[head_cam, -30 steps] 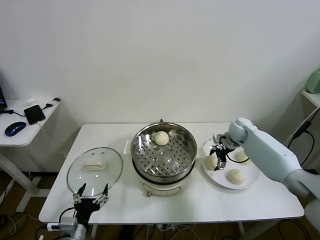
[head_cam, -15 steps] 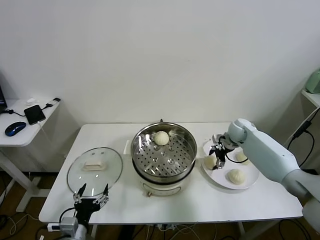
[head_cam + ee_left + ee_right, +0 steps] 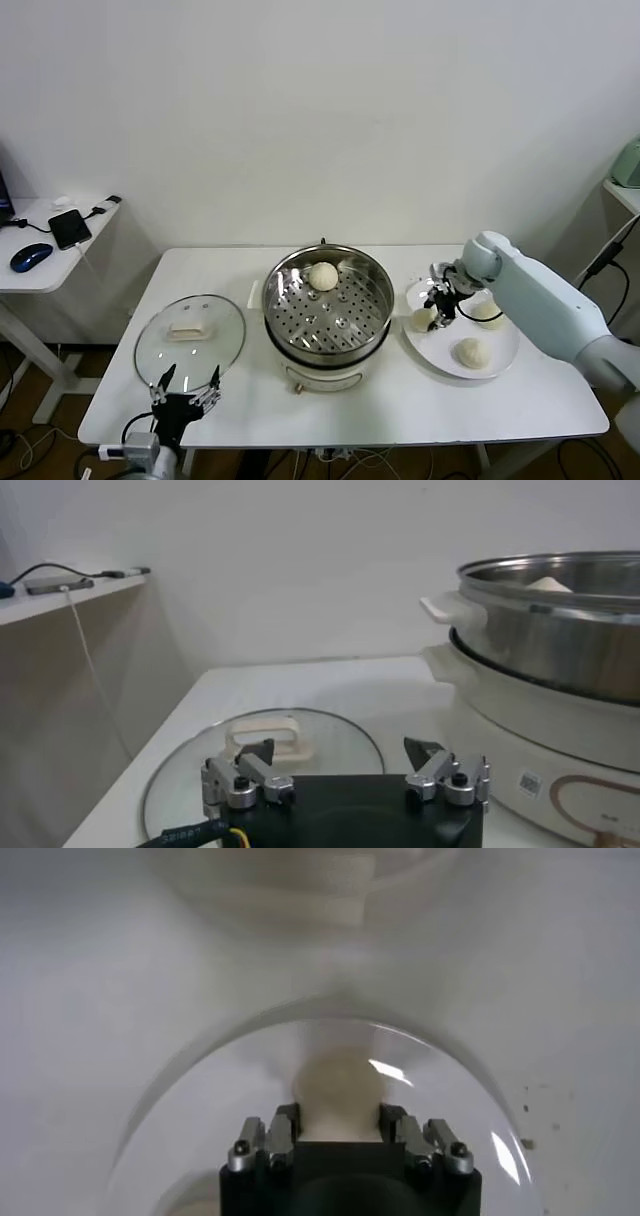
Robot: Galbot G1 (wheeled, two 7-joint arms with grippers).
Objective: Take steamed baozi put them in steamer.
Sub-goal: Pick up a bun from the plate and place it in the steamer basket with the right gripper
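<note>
My right gripper (image 3: 433, 313) is shut on a cream-white steamed baozi (image 3: 420, 321) over the left part of the white plate (image 3: 500, 365). In the right wrist view that baozi (image 3: 338, 1086) sits squeezed between the fingers of the right gripper (image 3: 338, 1124). Two more baozi (image 3: 472, 352) (image 3: 487, 312) lie on the plate. Another baozi (image 3: 323, 275) rests on the perforated tray at the back of the steel steamer (image 3: 290, 300). My left gripper (image 3: 184, 383) is open and idle at the table's front left, near the lid; the left wrist view shows it (image 3: 345, 765) empty.
A round glass lid (image 3: 190, 335) with a white handle lies flat left of the steamer. The steamer's white base (image 3: 520, 730) stands close beside the left gripper. A side table (image 3: 50, 250) with a phone and a mouse is at the far left.
The right gripper has gone from open to shut on the baozi at the left of the plate. The left arm has stayed in place.
</note>
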